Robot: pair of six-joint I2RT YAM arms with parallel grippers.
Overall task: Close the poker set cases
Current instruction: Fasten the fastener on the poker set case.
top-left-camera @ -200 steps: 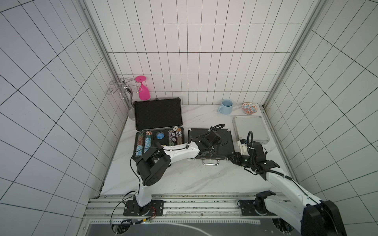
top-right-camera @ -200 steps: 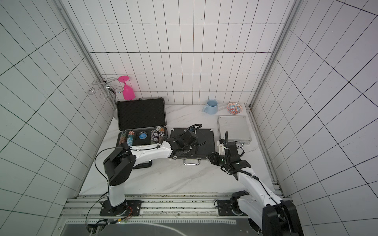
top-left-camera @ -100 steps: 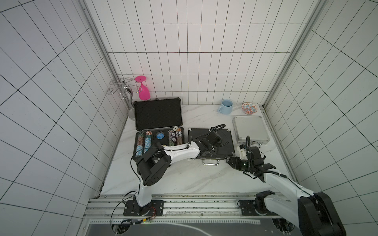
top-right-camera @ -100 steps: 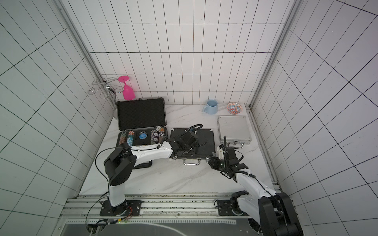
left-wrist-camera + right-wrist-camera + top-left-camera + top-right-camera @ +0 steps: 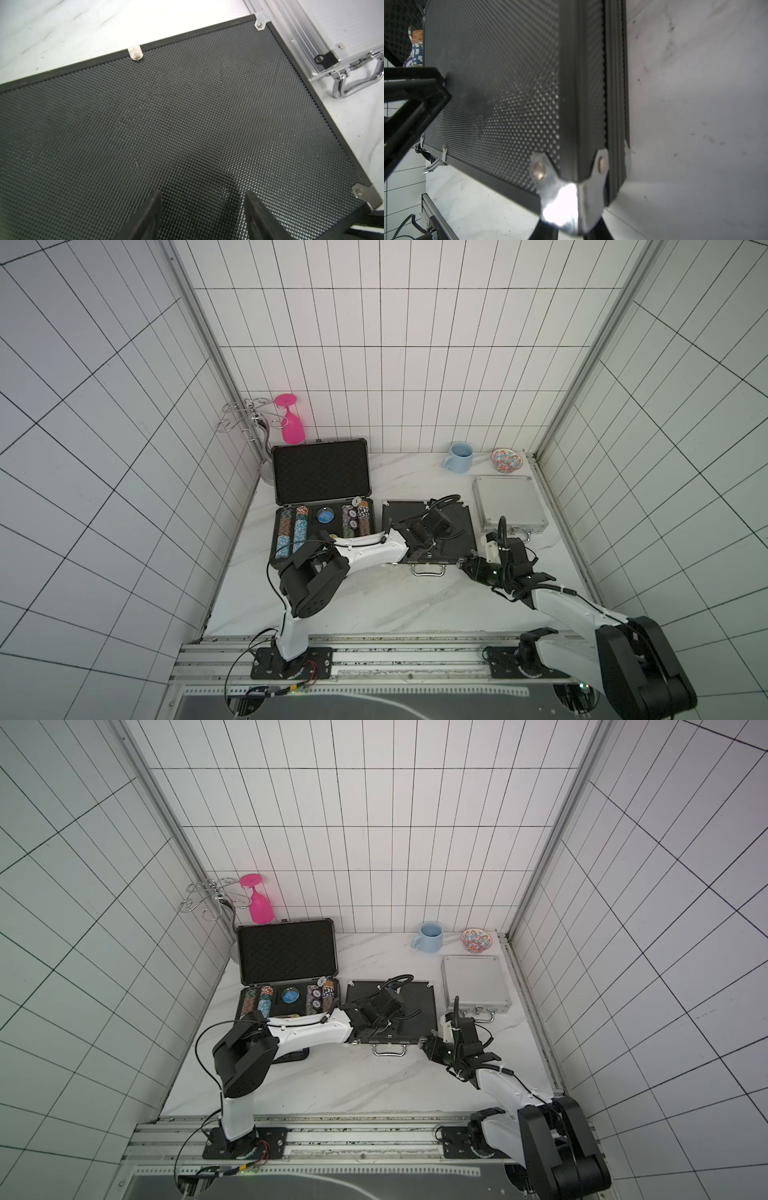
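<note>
Cases come in three sizes here. The middle one, the black case (image 5: 401, 512), lies flat at the centre of the worktop (image 5: 374, 605) with its lid down and its silver handle (image 5: 428, 570) toward the near edge. The left tool (image 5: 202, 195) sits low over the dimpled lid, fingers (image 5: 145, 216) wide apart with nothing between them, just as a second ago.

The change is on the right. The right tool (image 5: 464, 567) has come down lower at the black case's near right corner. In the right wrist view the metal corner cap (image 5: 560, 207) sits at the narrow gap between the tips. Whether the tool pinches the corner or only touches it cannot be told. The side seam looks close to shut; the latches are not in view.

The silver case, lying closed at the far right, may be finished with. Both arms now seem to be settling the black one, the left perhaps keeping the lid down and the right steadying or squaring the corner.

To the left, the big case (image 5: 320, 472) is open, with its lid upright toward the far wall and rows of chips (image 5: 299, 526) showing. It looks to be the one left to do. A blue mug (image 5: 459, 456) and a patterned bowl (image 5: 506, 459) stand close together at the far edge.
</note>
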